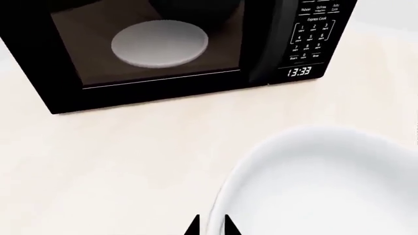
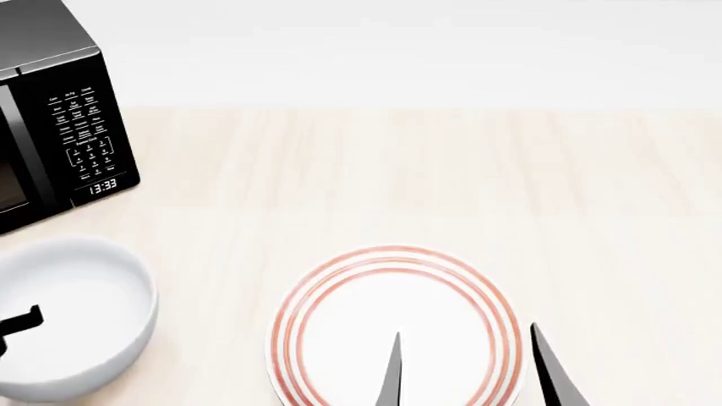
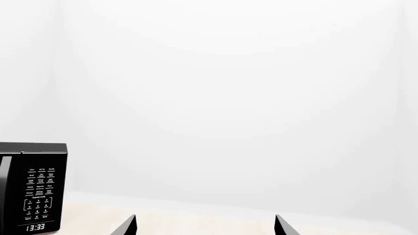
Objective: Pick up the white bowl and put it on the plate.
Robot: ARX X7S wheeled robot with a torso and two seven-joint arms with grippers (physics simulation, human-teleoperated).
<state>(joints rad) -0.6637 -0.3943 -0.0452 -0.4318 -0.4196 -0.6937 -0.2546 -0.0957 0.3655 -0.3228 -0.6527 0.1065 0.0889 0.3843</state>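
- The pale wood-grain worktop [image 2: 451, 169] spans the head view and carries everything else; behind it stands a plain white wall [image 3: 228, 98].
- The black boxy microwave oven [image 2: 57, 127] stands at the far left of the worktop, with its keypad panel facing forward and its clock reading 13:33. In the left wrist view, a pale round dish [image 1: 159, 43] shows through its dark glass door.
- The shallow round white plate with three thin red rings around its rim [image 2: 338, 296] lies flat on the worktop near the front edge of the head view, about the middle, and nothing rests on it.
- The plain glossy white deep round bowl [image 2: 101, 279] sits upright at the lower left of the head view, in front of the microwave and well apart from the plate, to its left.
- The right end effector [image 2: 468, 372] hangs over the right part of the plate with its two dark fingers spread wide, grasping nothing.
- The left end effector [image 1: 211, 226] is at the bowl's near rim: in the left wrist view its two dark fingertips stand close together on either side of the rim edge, but I cannot tell whether they press on it.
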